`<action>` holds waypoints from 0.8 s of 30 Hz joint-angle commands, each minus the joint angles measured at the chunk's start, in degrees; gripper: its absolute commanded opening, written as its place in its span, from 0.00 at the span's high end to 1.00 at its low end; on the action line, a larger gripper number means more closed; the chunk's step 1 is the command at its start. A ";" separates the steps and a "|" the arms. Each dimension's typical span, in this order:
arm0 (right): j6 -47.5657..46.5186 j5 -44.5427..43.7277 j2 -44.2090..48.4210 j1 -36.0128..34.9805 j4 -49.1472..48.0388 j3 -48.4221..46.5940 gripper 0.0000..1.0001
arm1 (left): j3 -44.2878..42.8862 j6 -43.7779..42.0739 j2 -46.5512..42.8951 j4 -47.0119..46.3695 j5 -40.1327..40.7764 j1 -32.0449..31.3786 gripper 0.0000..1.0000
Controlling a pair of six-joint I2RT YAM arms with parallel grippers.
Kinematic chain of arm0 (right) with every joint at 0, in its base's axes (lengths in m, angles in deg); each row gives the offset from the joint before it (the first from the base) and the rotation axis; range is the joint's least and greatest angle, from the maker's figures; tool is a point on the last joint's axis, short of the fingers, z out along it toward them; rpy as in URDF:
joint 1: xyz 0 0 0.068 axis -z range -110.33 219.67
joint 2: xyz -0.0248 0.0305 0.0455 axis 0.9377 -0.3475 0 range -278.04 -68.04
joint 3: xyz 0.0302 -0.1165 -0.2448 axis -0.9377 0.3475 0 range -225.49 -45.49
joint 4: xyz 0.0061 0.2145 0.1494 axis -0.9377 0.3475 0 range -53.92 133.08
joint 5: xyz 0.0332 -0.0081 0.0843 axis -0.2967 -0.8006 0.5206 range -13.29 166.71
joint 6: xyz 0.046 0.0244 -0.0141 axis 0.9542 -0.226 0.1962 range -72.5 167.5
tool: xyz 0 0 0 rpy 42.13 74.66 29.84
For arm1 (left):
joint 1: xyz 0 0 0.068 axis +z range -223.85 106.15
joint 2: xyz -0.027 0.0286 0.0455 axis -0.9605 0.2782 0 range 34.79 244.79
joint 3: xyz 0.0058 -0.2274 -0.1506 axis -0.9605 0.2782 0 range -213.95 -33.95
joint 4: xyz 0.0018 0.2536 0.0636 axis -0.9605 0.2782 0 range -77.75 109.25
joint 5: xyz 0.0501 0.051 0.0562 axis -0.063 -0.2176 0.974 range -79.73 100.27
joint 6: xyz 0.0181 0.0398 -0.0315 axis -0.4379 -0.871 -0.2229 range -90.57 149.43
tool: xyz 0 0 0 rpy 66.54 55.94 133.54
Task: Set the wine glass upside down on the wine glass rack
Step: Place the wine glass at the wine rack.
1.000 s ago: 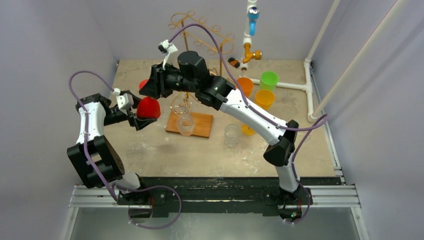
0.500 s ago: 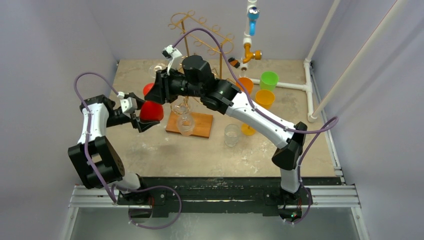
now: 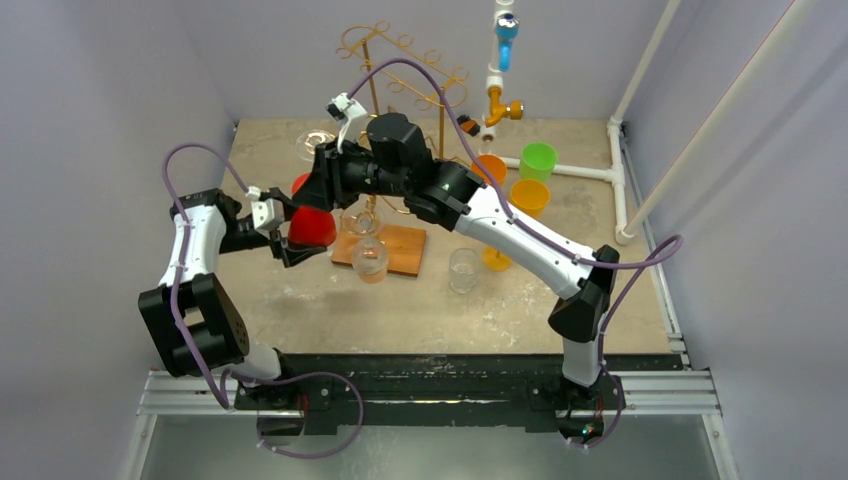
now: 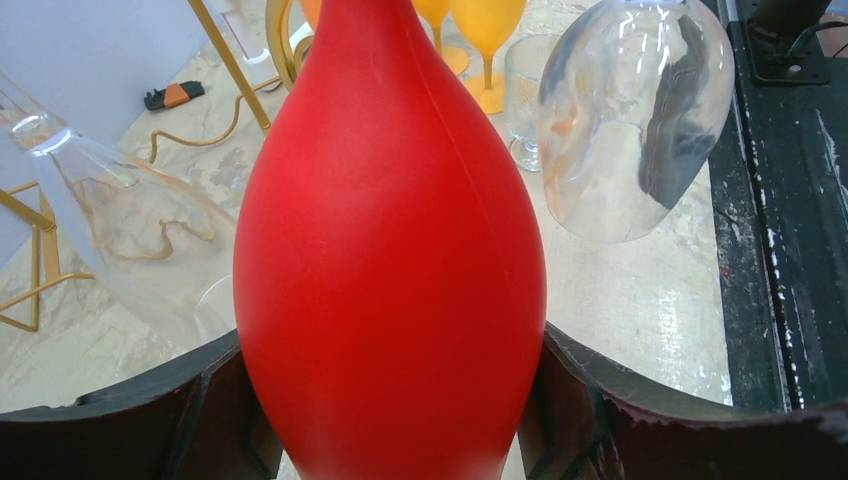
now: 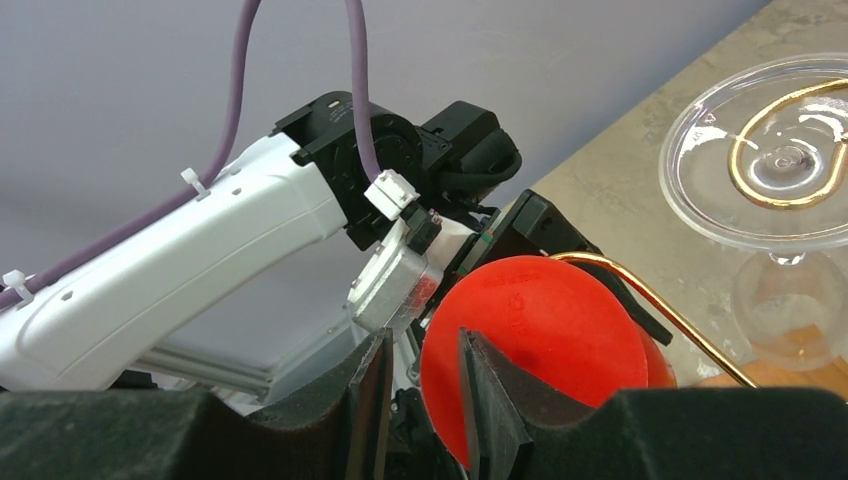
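Stem of red opaque wine glass (image 4: pixel 390 250) hidden; smooth teardrop bowl clamped between left gripper (image 4: pixel 390 400) fingers; right gripper (image 5: pixel 425 345) fingers nearly together, hold unclear.

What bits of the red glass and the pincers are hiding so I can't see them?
Right pincer: right wrist view, its own fingers block part of the glass's foot, and whether it grips anything is unclear.
Red wine glass rim: left wrist view, cut off by the bottom edge.
Its stem: right wrist view, behind the glass's foot; top view, under the right pincer.
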 commanded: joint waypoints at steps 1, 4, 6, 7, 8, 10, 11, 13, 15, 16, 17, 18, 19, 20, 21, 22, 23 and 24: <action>-0.82 -0.94 2.14 0.40 0.15 0.80 0.63 | -1.03 -4.05 -0.65 0.18 -2.03 -0.49 0.40; -0.69 -0.74 2.29 0.95 0.06 0.93 0.63 | -1.54 -3.78 -0.43 0.18 -2.38 -0.48 0.08; -0.59 -0.74 2.36 1.32 0.02 1.13 0.63 | -2.33 -3.50 -0.19 0.18 -2.51 -0.44 0.02; -0.53 -0.62 2.44 1.50 0.00 1.27 0.63 | -2.86 -3.05 -0.01 0.18 -2.44 -0.36 0.01; -0.51 -0.53 2.48 1.62 -0.02 1.37 0.63 | -3.36 -2.60 0.17 0.18 -2.34 -0.29 0.00; -0.51 -0.48 2.62 1.89 -0.01 1.42 0.63 | -4.31 -1.61 0.40 0.18 -1.96 -0.10 0.00; -0.51 -0.41 2.66 2.02 -0.07 1.37 0.63 | -4.73 -1.28 0.41 0.18 -1.62 0.13 0.00; -0.58 -0.39 2.74 2.26 0.23 0.96 0.63 | -5.53 -0.73 0.21 0.18 -0.51 0.60 0.00; -0.67 -0.24 2.88 2.48 0.45 0.75 0.63 | -6.08 0.28 -0.21 0.18 1.08 1.17 0.00; -0.75 -0.22 2.99 2.55 0.60 0.58 0.63 | -6.25 0.73 -0.54 0.14 1.98 1.43 0.00; -0.84 -0.17 3.10 2.71 0.78 0.36 0.63 | -6.23 1.04 -0.93 0.18 2.86 1.77 0.00; -0.93 -0.07 3.15 2.86 1.00 0.18 0.63 | -6.09 1.21 -1.44 0.14 3.43 2.27 0.00; -1.01 0.02 3.30 3.02 1.13 -0.14 0.63 | -5.81 1.32 -1.93 0.16 3.82 2.87 0.00; -1.03 0.11 3.43 3.24 1.34 -0.49 0.63 | -5.55 1.70 -2.41 0.18 4.05 3.65 0.00; -1.10 0.25 3.57 3.43 1.64 -1.07 0.63 | -5.51 2.26 -2.88 0.18 4.32 4.26 0.00; -1.12 0.43 3.74 3.75 2.18 -1.72 0.63 | -5.64 2.93 -3.31 0.18 4.77 4.93 0.00; -1.32 0.55 3.93 4.32 2.80 -2.60 0.63 | -5.97 3.71 -3.86 0.18 5.18 5.68 0.00; -1.49 0.62 4.10 4.75 3.45 -3.50 0.62 | -6.32 4.55 -4.37 0.19 5.39 6.50 0.00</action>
